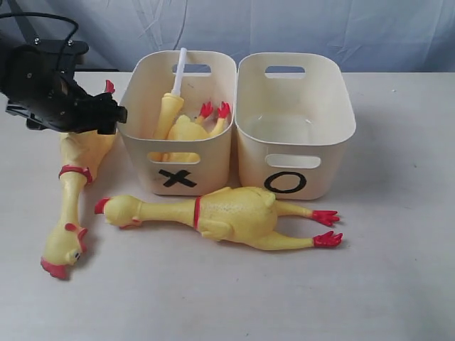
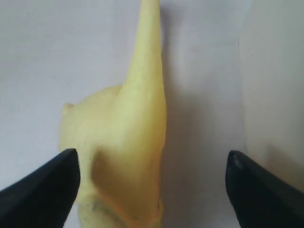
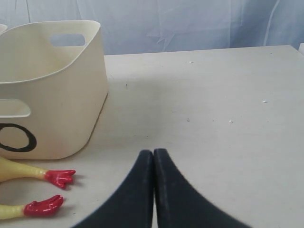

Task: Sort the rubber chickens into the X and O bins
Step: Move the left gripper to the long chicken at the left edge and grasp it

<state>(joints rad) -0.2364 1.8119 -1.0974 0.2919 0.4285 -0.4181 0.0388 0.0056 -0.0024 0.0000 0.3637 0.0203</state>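
Note:
The X bin (image 1: 215,153) and the O bin (image 1: 323,153) stand side by side. Inside the X bin lie a small chicken (image 1: 186,130) with red feet up and a yellow piece with a white tube (image 1: 179,73). A large chicken (image 1: 234,213) lies in front of both bins; its red feet (image 3: 59,176) show in the right wrist view beside the O bin (image 3: 57,109). Another chicken (image 1: 71,181) lies at the left, head toward the front. My left gripper (image 2: 151,154) hangs open over its body (image 2: 123,137), a finger on each side. My right gripper (image 3: 153,153) is shut on nothing, low over the table.
The black left arm (image 1: 50,89) covers the rear end of the left chicken in the exterior view. The X bin's wall is close beside that chicken. A blue cloth backdrop (image 1: 298,25) hangs behind the table. The right arm is outside the exterior view.

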